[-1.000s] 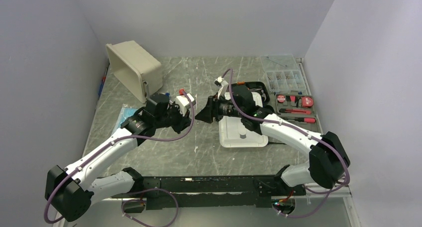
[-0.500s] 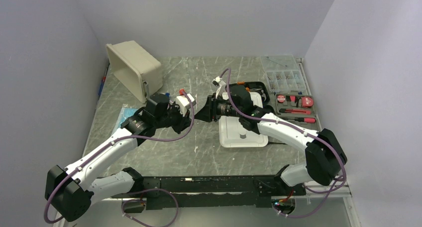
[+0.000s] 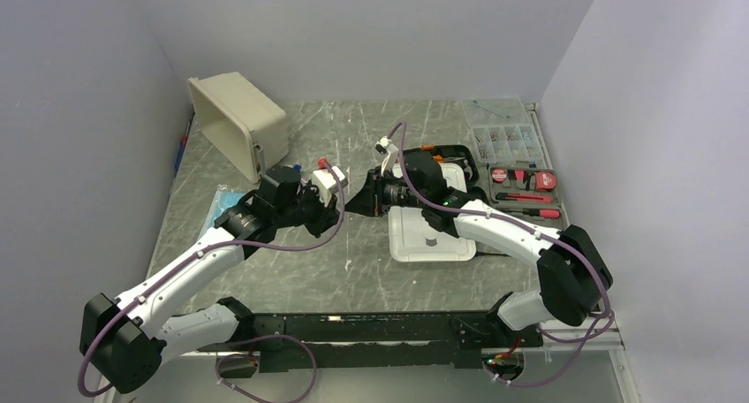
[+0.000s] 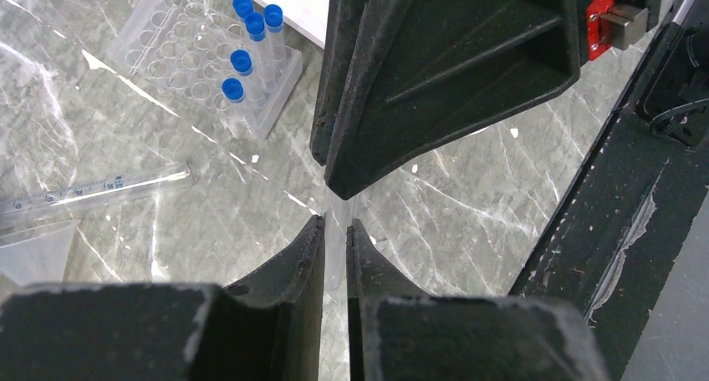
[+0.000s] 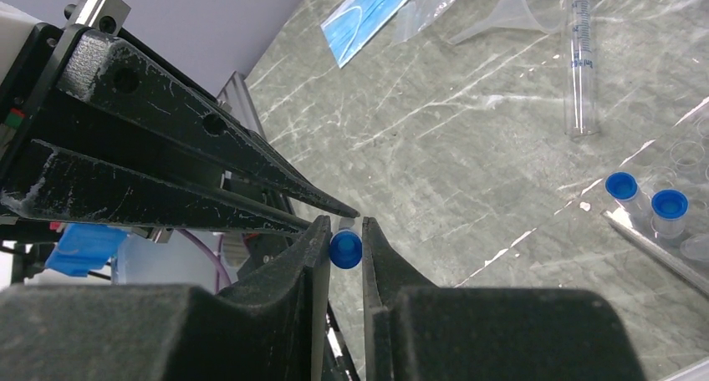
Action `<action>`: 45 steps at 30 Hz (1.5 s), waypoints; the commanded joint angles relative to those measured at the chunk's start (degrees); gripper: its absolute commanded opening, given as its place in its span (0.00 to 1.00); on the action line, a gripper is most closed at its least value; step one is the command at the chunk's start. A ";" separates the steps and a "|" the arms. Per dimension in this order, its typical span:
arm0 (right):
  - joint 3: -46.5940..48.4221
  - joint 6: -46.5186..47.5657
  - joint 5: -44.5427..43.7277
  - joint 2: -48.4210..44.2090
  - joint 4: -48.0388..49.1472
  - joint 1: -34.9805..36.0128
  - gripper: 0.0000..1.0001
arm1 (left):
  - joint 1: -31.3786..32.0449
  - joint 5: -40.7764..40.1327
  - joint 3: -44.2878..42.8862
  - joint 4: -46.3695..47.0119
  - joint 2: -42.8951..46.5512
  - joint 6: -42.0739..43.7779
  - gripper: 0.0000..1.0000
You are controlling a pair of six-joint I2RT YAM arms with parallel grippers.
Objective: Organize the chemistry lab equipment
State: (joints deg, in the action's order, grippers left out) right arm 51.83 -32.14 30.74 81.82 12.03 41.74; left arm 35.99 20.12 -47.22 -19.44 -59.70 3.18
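We see the left end effector (image 4: 334, 227) pinching a clear vial (image 4: 334, 260) in the air, off to one side of the rack (image 4: 163, 43). The right end effector (image 5: 345, 229) meets it tip to tip and seems pressed onto the vial's blue cap (image 5: 345, 250). The rack holds five capped vials (image 4: 233, 89). Beside the rack on the desk (image 4: 468, 210) lies a graduated tube (image 4: 100, 189), with a funnel (image 5: 522, 9) farther from the rack.

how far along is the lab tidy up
Done: several blue-capped tubes stand in the rack. In hand: another tube, left gripper pinching its clear body, right gripper on its blue cap. Left: racking it, plus the graduated pipette and funnel lying loose.
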 commanded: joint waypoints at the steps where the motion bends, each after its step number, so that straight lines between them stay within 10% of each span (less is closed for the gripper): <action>1: 2.72 1.29 -0.73 -0.68 1.72 0.32 0.06 | 0.22 0.06 -0.14 2.39 1.38 -0.98 0.11; 6: 2.83 3.31 -3.87 -2.23 -0.76 0.32 0.05 | 0.21 -0.81 0.23 2.64 2.51 -1.24 0.42; 10: 4.74 6.85 -10.01 -3.73 -6.73 0.38 0.05 | 0.03 -2.27 -0.14 2.23 3.08 -2.04 0.97; 24: 21.22 21.22 -42.20 3.11 -25.00 0.50 0.06 | -8.91 -16.96 0.21 0.59 8.78 -8.05 0.99; 45: 27.59 26.85 -40.32 19.16 -24.29 1.53 0.06 | -9.01 -17.92 -0.45 -0.93 6.20 -8.10 1.00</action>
State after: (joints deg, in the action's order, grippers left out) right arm 76.64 -6.81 -9.85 100.64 -11.53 43.18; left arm 27.20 2.68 -46.15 -20.97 -53.54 -4.16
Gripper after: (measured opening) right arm 0.185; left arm 0.994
